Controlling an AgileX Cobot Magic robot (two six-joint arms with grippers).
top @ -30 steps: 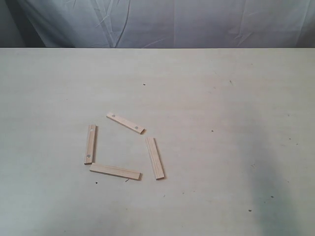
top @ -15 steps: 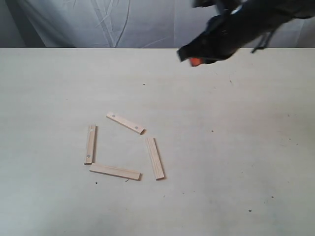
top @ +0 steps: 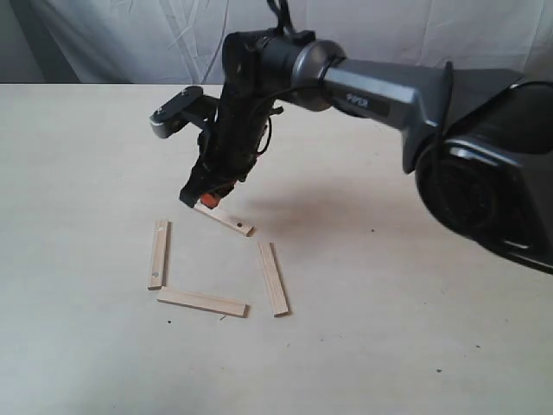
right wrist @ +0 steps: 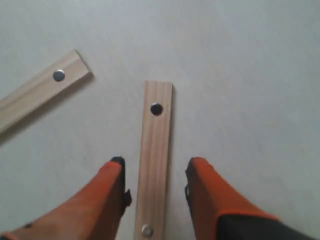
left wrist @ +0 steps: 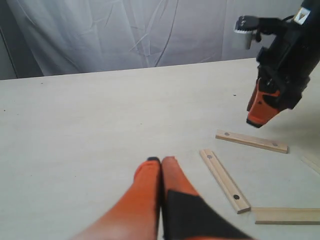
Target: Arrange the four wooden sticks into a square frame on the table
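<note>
Four wooden sticks lie apart in a loose ring on the table (top: 389,303), none overlapping. The far dotted stick (top: 232,222) slants, the left dotted stick (top: 158,253) runs front to back, with plain sticks at the front (top: 201,302) and right (top: 272,277). My right gripper (top: 204,197) hangs open just over the far stick's left end. In the right wrist view that stick (right wrist: 156,145) runs between the orange fingers (right wrist: 112,190) of the gripper (right wrist: 156,164); whether they touch it I cannot tell. My left gripper (left wrist: 161,161) is shut and empty, short of the left stick (left wrist: 224,180).
A grey wrinkled cloth (top: 130,39) hangs behind the table's far edge. The right arm's dark body (top: 484,156) reaches in from the right, above the table. Tiny dark specks (top: 373,231) dot the tabletop.
The right arm has swept in from the upper right and come down over the far dotted stick. The four sticks have not moved.
</note>
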